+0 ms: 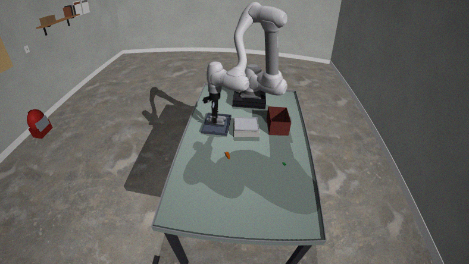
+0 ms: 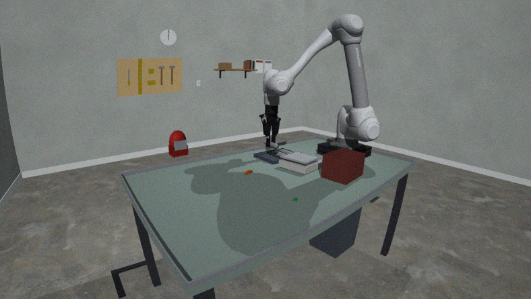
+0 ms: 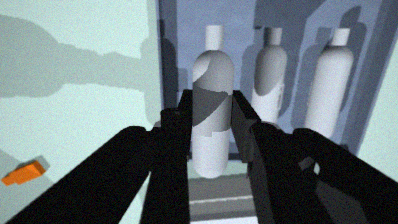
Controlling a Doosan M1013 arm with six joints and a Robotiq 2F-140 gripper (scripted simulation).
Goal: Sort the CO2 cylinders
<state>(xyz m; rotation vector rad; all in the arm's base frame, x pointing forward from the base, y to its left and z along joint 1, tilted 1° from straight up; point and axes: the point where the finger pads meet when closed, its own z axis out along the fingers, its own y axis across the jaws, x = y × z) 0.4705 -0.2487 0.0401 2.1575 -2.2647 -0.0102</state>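
Observation:
My gripper [image 1: 215, 119] [image 2: 270, 142] [image 3: 211, 105] is shut on a white CO2 cylinder [image 3: 214, 65] and holds it level, low over the left side of the blue-grey tray [image 1: 208, 129] [image 2: 264, 156] [image 3: 241, 45]. Two more white cylinders [image 3: 270, 75] [image 3: 330, 80] lie flat side by side on the tray floor, to the right of the held one in the wrist view. The white scale [image 1: 246, 127] [image 2: 298, 163] stands right of the tray with nothing on it. The dark red scrap bin [image 1: 278, 121] [image 2: 341, 165] stands right of the scale.
A small orange piece [image 1: 227, 154] [image 2: 247, 172] [image 3: 22, 172] and a small green piece [image 1: 284, 163] [image 2: 294, 199] lie on the green table top [image 1: 236, 203] nearer the front. The arm's black base [image 1: 248, 100] sits behind the scale.

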